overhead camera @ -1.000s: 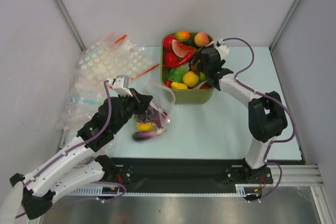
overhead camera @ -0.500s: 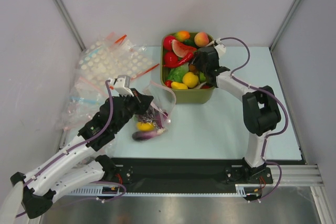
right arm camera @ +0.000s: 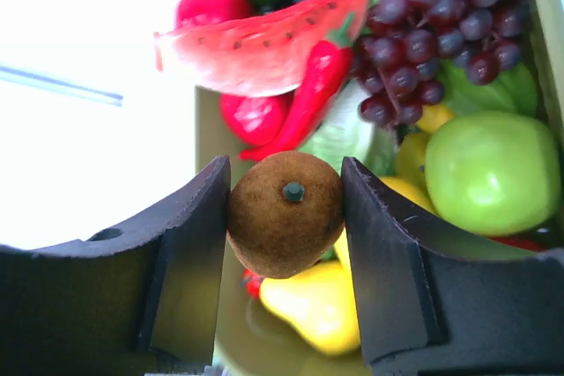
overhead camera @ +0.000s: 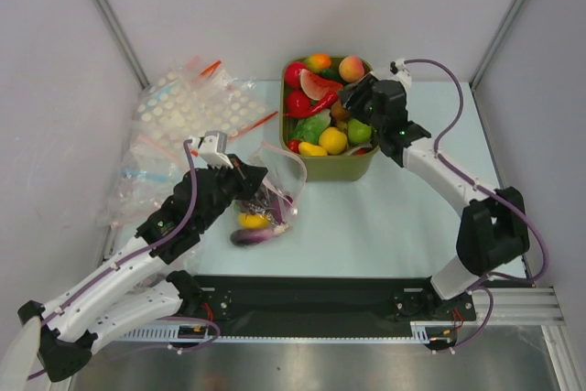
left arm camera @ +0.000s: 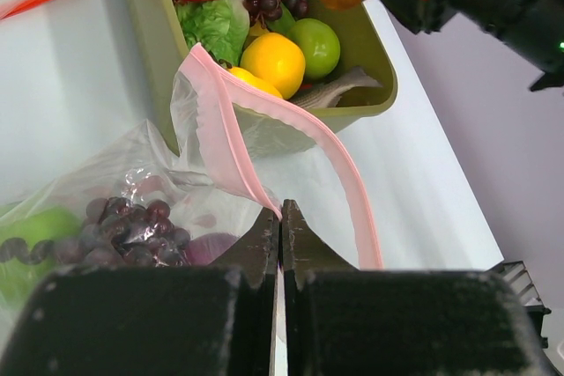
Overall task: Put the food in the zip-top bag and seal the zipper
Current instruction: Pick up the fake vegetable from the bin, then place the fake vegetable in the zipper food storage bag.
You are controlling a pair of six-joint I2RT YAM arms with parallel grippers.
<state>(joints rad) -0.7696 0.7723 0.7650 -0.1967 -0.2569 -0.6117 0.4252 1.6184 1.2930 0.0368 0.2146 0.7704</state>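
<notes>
The clear zip-top bag [overhead camera: 275, 191] lies left of the olive-green tub [overhead camera: 337, 169], its mouth held up toward the tub. My left gripper [left arm camera: 282, 217] is shut on the pink zipper [left arm camera: 339, 165] strip at the mouth's near edge. Inside the bag are dark grapes [left arm camera: 123, 231], a green piece [left arm camera: 35, 231], a yellow lemon [overhead camera: 252, 221] and a purple eggplant [overhead camera: 252, 236]. My right gripper [right arm camera: 285, 175] hangs over the tub's right half, shut on a brown kiwi-like fruit [right arm camera: 284, 217]. Below it in the tub lie grapes, a green apple [right arm camera: 493, 173], a watermelon slice and a red pepper.
A pile of white-dotted clear bags [overhead camera: 192, 107] with red strips covers the back left. A clear bag with a blue strip [overhead camera: 137, 174] lies beside it. Grey walls and metal posts close in the table on three sides.
My right gripper has closed on the brown fruit and lifted it a little to the right over the tub; its elbow swung right. The left arm and bag stayed still.
</notes>
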